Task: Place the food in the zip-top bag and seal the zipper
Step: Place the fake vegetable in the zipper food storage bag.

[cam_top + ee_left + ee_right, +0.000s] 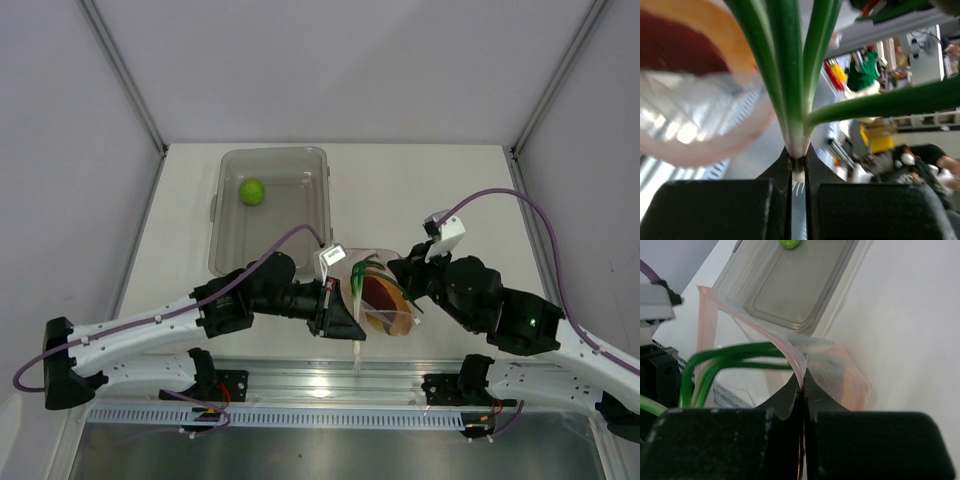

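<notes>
Within the left tool [798, 156], green stalk [788, 75]

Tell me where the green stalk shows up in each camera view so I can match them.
Top external: green stalk at centre, between the two arms, at the zip-top bag.
Left wrist: green stalk fills the middle, its pale base pinched in the left gripper.
Right wrist: green stalk lower left, curving toward the bag's pink-red strip.
Shared landmark: the zip-top bag, in all three views.

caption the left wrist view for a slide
Left claw shut on a green stalk, clear bag blurred at upper left
</notes>
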Motion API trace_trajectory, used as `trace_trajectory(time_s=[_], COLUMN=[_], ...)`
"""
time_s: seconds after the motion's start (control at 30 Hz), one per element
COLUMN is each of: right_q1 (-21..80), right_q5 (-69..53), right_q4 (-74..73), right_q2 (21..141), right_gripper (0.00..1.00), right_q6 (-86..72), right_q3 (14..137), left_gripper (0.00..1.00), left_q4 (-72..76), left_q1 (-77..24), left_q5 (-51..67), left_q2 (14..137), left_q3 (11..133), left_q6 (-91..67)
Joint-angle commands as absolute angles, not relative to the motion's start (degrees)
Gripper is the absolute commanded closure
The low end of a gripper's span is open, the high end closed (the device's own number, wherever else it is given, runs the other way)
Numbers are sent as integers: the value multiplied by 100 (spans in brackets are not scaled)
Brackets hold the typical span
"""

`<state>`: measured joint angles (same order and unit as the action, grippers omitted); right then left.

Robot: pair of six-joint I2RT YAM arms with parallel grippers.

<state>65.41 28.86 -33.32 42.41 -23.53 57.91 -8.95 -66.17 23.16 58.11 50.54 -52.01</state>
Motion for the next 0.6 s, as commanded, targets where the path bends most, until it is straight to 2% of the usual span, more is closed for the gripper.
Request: trace_trajectory(time_s=[0.0, 0.2, 0.4, 0.57], right_q1=[6557, 6557, 6574, 6574], right_q5=[2856, 3006, 2918, 3015], right_q4=[-2813, -2769, -2646, -2514], right_q2=[4114, 4140, 4078, 4025], right_gripper=[100, 100, 100, 100], right_q6=[-2057, -1890, -1750, -1504], right_q3=[5731, 5765, 5643, 5564], left_gripper=[99, 99, 99, 99], left_q4=[-1441, -1160, -1081, -2011], left_q1=[-6513, -6416, -6091, -5863], left_q5=[3225, 3761, 3797, 3858], left_q2=[5871, 5748, 5415, 5387], left_q3=[5387, 5344, 4957, 4975], left_q6=[-6213, -7004, -8050, -8428])
